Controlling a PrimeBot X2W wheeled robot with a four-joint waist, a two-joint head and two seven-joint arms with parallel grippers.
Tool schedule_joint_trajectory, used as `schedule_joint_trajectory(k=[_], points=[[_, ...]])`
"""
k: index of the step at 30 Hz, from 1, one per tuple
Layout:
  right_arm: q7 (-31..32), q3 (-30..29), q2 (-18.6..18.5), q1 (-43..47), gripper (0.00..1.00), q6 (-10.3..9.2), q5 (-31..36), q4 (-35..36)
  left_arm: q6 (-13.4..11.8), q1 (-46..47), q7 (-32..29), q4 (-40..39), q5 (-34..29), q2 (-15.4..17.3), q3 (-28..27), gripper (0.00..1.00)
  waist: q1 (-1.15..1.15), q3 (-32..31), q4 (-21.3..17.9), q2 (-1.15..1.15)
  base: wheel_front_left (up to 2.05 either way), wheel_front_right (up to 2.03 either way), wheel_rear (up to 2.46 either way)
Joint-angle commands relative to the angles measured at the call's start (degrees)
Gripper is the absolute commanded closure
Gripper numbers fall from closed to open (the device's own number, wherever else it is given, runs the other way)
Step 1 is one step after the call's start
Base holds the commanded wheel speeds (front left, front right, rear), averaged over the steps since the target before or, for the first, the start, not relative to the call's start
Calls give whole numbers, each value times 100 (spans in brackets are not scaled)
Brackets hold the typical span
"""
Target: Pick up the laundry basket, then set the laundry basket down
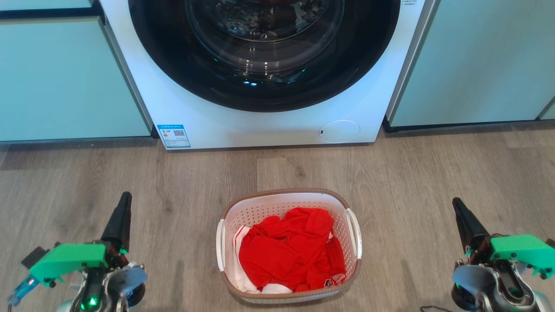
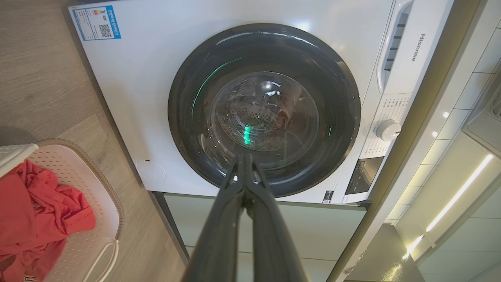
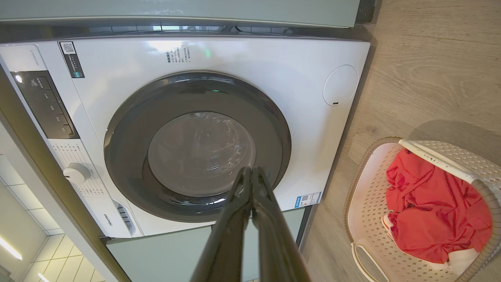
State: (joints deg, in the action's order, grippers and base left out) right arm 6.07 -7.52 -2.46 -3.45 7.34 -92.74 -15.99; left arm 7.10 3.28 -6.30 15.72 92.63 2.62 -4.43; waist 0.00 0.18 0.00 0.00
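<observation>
2 side handles face outward, 1 toward each arm: the laundry basket (image 1: 260, 210) sits on the floor (image 1: 433, 173) before the washer (image 1: 260, 128). It lies midway between the left gripper (image 1: 125, 200) and right gripper (image 1: 458, 204), neither clearly nearer. Both have their fingers pressed together, empty, well apart from it.

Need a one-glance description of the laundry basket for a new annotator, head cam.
Find the big white front-loading washer at the top of the head view. On the wood floor straight before its door sits the laundry basket. It alone is small, white and perforated, with a brown woven-look rim, and holds red clothes.
</observation>
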Motion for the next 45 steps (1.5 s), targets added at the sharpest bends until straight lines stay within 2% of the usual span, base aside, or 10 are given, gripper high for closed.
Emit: schedule_joint_trajectory(k=[1,45], points=[[47,94,-42,-274,100,14,63,196,39,291,-24,-168,-52,26,-215,100,0,0,0,0,0,0,0],[45,96,-42,-274,100,14,61,197,39,291,-23,-168,-51,26,-214,100,0,0,0,0,0,0,0]])
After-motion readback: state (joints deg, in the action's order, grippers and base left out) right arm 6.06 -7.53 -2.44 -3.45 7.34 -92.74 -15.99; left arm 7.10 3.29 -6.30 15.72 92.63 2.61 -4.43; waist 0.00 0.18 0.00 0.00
